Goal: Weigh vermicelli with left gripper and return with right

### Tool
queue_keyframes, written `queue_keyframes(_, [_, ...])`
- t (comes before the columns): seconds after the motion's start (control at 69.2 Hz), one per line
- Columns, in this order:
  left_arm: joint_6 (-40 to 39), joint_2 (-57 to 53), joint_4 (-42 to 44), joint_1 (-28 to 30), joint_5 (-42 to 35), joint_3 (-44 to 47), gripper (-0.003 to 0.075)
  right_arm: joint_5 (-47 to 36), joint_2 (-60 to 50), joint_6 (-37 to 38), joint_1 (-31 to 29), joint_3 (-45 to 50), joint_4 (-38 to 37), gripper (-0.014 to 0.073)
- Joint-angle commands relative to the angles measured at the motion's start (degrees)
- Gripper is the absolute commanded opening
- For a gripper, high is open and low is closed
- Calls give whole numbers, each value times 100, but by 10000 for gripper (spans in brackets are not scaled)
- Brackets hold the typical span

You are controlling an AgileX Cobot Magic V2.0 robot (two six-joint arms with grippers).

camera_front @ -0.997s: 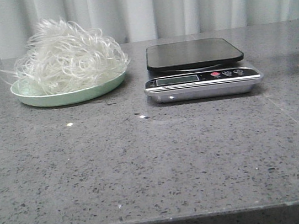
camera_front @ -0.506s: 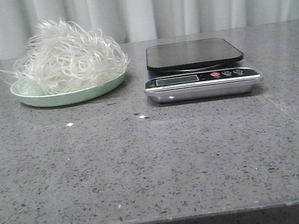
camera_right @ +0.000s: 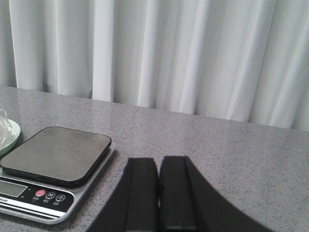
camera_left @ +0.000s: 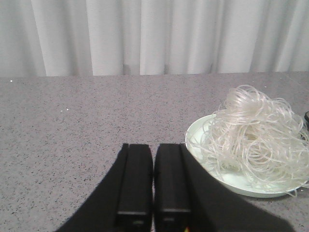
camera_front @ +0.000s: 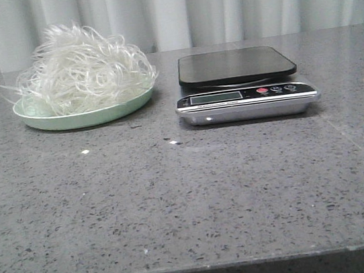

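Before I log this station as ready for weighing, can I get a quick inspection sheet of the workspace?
Surface: grey speckled table, a few pale specks.
Job's things: noodles heaped on green plate; scale beside it, platform bare.
Clutter: nothing seen.
Hands: left hand shut, short of the plate; right hand shut, beside the scale; both hold nothing.
Cables: nothing seen.
Surroundings: white curtain behind.

grey speckled table point(camera_front: 177, 198): green plate point(camera_front: 84, 115), scale point(camera_front: 244, 94), perhaps crumbs.
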Motion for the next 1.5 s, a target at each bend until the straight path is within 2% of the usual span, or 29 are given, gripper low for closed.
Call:
queue_keyframes(0.0, [-34, -9, -62, -48, -364, -155, 136, -497, 37, 8, -27, -149, 34, 150])
queue_keyframes(0.722, [-34, -9, 3, -48, -390, -155, 136, -497, 37, 8, -27, -149, 34, 150])
queue_keyframes(0.794, [-175, -35, 414, -48, -431, -155, 136, -497, 37, 8, -27, -149, 34, 150])
queue_keyframes(0.895, [-811, -195, 1331, -38, -392, -155, 136, -497, 37, 8, -27, -149, 34, 150])
queue_keyframes(0.968, [-975, -362, 1617, 27, -381, -106, 136, -497, 37, 8, -27, -149, 34, 150])
queue_keyframes(1.17, [-975, -1338, 1644, 372, -391, 604, 136, -497, 37, 8, -27, -149, 34, 150])
queue_keyframes(1.488, [-975, -3100, 1918, 380, -402, 2254, 136, -497, 37, 8, -27, -149, 34, 150])
